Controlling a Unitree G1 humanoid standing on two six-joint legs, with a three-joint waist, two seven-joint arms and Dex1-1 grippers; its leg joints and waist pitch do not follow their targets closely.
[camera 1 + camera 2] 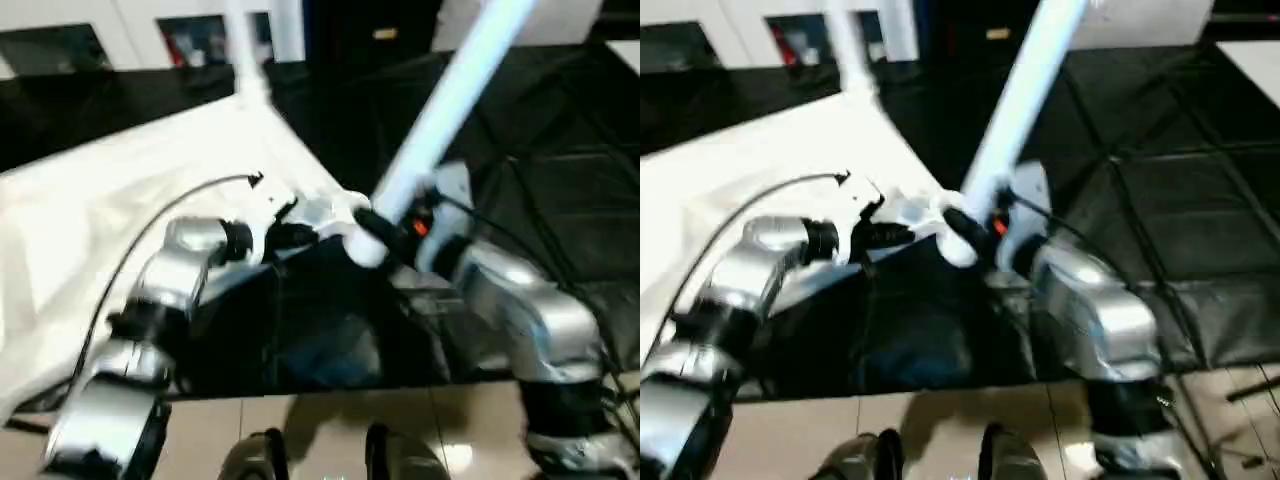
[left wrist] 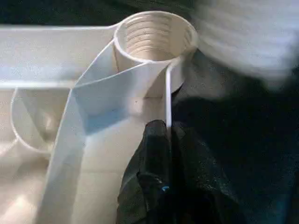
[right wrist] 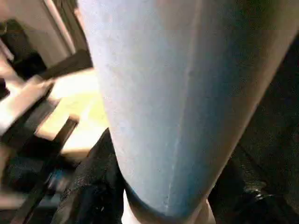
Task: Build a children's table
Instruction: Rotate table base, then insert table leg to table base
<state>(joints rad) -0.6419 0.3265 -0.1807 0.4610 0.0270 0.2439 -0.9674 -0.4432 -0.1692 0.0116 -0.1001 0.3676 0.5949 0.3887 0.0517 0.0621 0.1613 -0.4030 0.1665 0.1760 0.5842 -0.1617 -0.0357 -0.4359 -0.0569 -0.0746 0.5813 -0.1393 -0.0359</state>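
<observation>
Your right pincer is clamped around the thick lower end of a long white tapered tubular plastic leg, whose long axis runs up and away from the pincer toward the far right, tilted well off vertical. The white rectangular plastic table top lies underside-up on the black-covered work table to your left, with another leg already standing at its far corner. Your left pincer is pressed together on a thin white rib just beside the round threaded corner socket, steadying that near corner. The relation that matters: the held leg's butt end sits just beside and slightly above that socket, on the right arm's side, so the right arm is the one that seats it. My judgement is that you must keep the leg's axis tilted outward, in line with the socket bore, while lowering and twisting it in; the other leg leans out too.
</observation>
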